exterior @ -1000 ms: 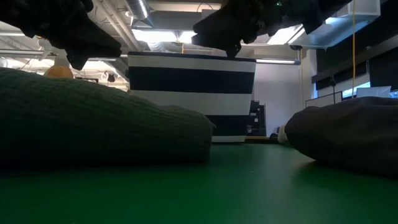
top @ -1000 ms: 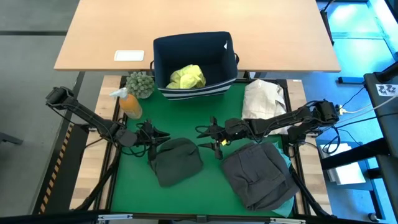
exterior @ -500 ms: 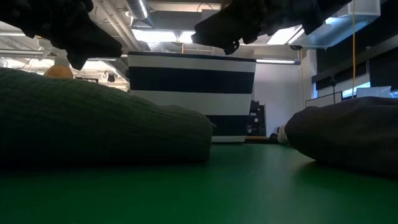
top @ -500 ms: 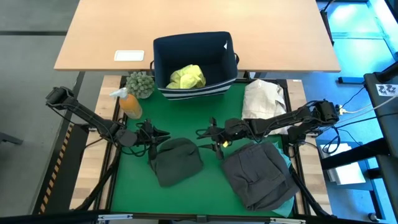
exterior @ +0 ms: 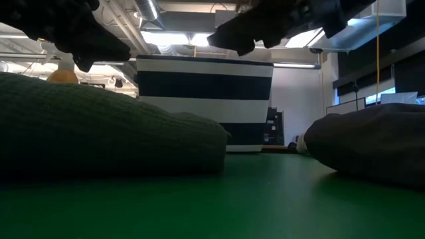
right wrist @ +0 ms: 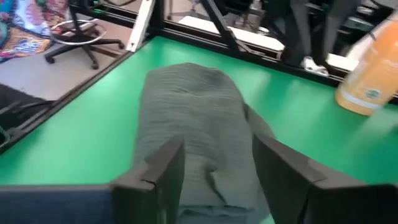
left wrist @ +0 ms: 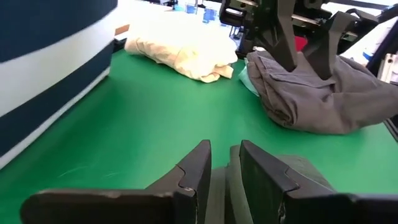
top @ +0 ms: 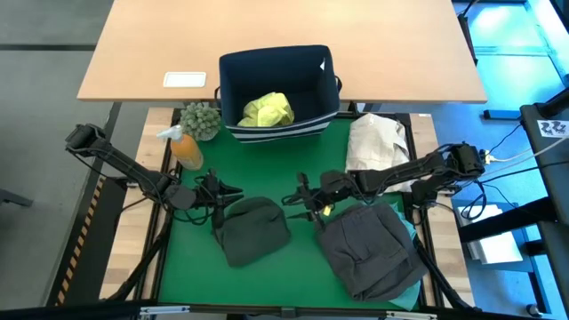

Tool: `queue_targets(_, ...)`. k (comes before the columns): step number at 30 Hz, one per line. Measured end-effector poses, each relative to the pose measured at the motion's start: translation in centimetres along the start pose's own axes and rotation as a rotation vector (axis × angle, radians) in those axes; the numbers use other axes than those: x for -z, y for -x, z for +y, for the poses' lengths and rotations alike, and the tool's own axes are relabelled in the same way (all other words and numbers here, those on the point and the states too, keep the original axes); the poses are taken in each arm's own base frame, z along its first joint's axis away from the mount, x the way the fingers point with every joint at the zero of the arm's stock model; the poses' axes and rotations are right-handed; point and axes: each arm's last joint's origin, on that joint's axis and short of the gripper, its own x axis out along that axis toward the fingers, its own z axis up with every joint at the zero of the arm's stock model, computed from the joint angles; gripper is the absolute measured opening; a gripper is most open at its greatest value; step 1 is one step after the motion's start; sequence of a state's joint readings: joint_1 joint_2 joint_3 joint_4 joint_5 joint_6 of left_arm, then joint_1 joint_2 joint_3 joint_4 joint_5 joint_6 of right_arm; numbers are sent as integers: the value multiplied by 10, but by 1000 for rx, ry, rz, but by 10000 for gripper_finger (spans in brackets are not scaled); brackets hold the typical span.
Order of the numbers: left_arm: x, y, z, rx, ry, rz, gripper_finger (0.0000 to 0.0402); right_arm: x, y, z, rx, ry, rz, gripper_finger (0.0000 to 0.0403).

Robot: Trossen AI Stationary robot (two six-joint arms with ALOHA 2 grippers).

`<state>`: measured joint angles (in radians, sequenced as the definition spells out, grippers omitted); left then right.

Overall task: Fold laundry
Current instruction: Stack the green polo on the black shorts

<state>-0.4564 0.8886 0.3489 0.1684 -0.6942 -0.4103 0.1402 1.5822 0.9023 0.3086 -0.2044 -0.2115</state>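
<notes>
A dark olive garment [top: 255, 229] lies bunched on the green mat at left of centre. My left gripper [top: 231, 196] hangs at its far left edge, fingers a narrow gap apart [left wrist: 225, 155]. My right gripper [top: 292, 202] hovers open above the mat, between the olive garment [right wrist: 193, 112] and a charcoal grey garment [top: 369, 249]. It points at the olive one. The grey garment lies on a turquoise one [top: 411, 293]. A yellow-green shirt [top: 267, 109] sits in the navy bin [top: 233, 76]. My left gripper stands over the olive garment's far left edge [left wrist: 298, 177]. Cloth shows through the gap between its fingers, but I cannot tell whether they touch it. The garment lies in a mound on the mat.
A cream-beige bundle [top: 378, 140] lies at the mat's far right. An orange bottle [top: 185, 148] and a small plant [top: 202, 118] stand at the far left, beside the bin. Bare green mat [top: 267, 169] stretches between the bin and the garments.
My right gripper has rolled about its own axis while staying in place above the mat. The garments have not moved.
</notes>
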Motion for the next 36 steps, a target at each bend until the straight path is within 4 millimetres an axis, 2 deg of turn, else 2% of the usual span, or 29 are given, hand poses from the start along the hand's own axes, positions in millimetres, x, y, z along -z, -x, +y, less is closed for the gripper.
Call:
queue_targets(8,-1,0,-2,51,15,11,128,-5,-4,23,-35,38,-5,287)
queue_targets(13,-4,0,-3,63,48,8,159,-6,-7,39,-51,50,-8,322)
queue_targets(22,-2,0,-5,101,127,40,166,6,-31,62,-66,74,-30,331)
queue_targets(30,0,0,-8,191,196,101,165,4,-53,70,-84,78,-8,331)
queue_targets(36,6,1,-6,189,234,175,165,8,-75,71,-88,77,29,331)
